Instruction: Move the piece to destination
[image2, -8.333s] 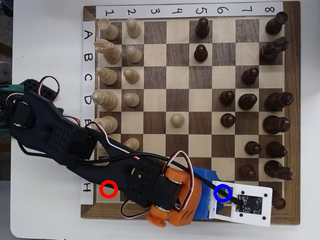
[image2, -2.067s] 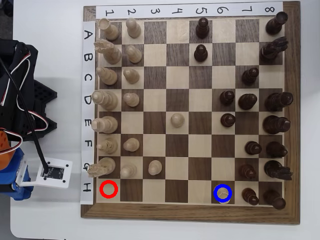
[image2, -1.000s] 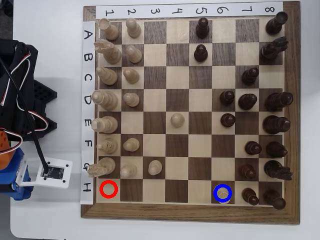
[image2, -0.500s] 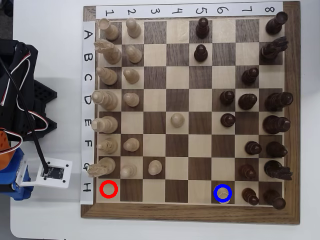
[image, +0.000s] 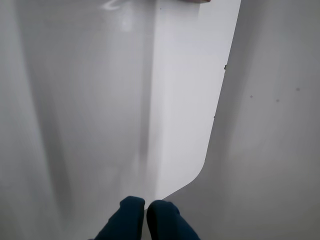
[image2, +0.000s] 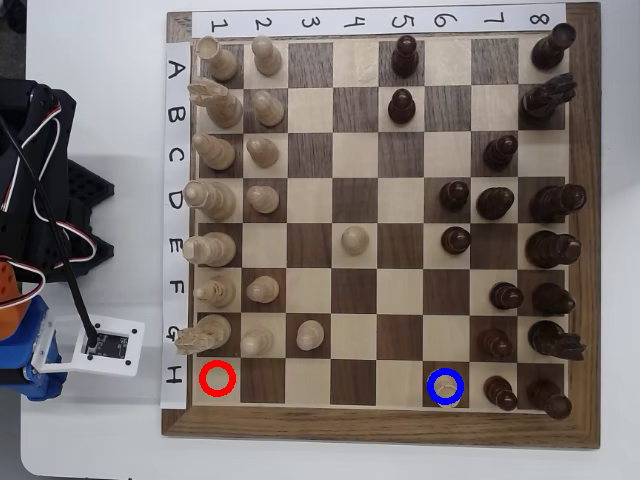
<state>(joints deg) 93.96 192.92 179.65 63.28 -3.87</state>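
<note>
where the blue ring (image2: 445, 385) marks its square, the rook (image2: 449, 396) sits inside; jaws (image: 145, 212) pressed together, empty, over bare desk (image: 270, 150).

Setting: a robotics lab or hobby bench. Evidence in the overhead view: a plain white bench (image2: 100, 430) carrying a wooden chessboard (image2: 380, 225) with taped row and column labels; at 9 o'clock, the arm's black base (image2: 50, 190) with exposed servo wiring (image2: 45, 150).

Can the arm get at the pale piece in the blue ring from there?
Likely yes. In the overhead view the piece sits in the edge row, with bare squares on its left; only a dark pawn crowds its right. The gripper is shut.
</note>
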